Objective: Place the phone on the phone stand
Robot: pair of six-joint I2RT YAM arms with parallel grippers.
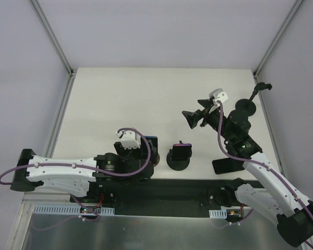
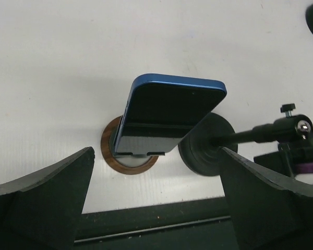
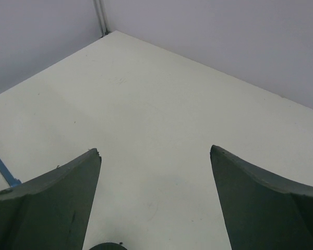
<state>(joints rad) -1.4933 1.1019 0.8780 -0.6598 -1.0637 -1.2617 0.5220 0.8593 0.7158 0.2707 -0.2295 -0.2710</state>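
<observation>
From above, you see the left claw (image 1: 148, 152) low by the near edge of the worktop (image 1: 120, 99), a little left of its middle. The blue phone (image 1: 151, 139) shows just beyond it. Just to the right stands a black holder (image 1: 179, 158) on a round foot. The right claw (image 1: 194, 115) hangs well apart, right of the worktop's middle, with nothing in it.

Through the left wrist camera, the phone leans back on its stand (image 2: 126, 156), a small one with a brown-ringed round foot. The phone's lower edge sits on the stand's lip. Your left fingers (image 2: 47, 198) are spread wide on either side and touch neither phone nor stand. The holder's black foot sits just beside the stand, partly behind the phone's right edge.

Through the right wrist camera, those fingers (image 3: 52, 198) stand wide over bare worktop, and a scrap of blue tape (image 3: 2, 172) lies at the left.

The placing looks done, so your risk is the retreat. If you draw back crooked, a finger may clip the overhanging phone and tip it off the lip. A knock on the neighbouring holder could push it into the stand.

You'll find no brand, label or writing that can be read.
</observation>
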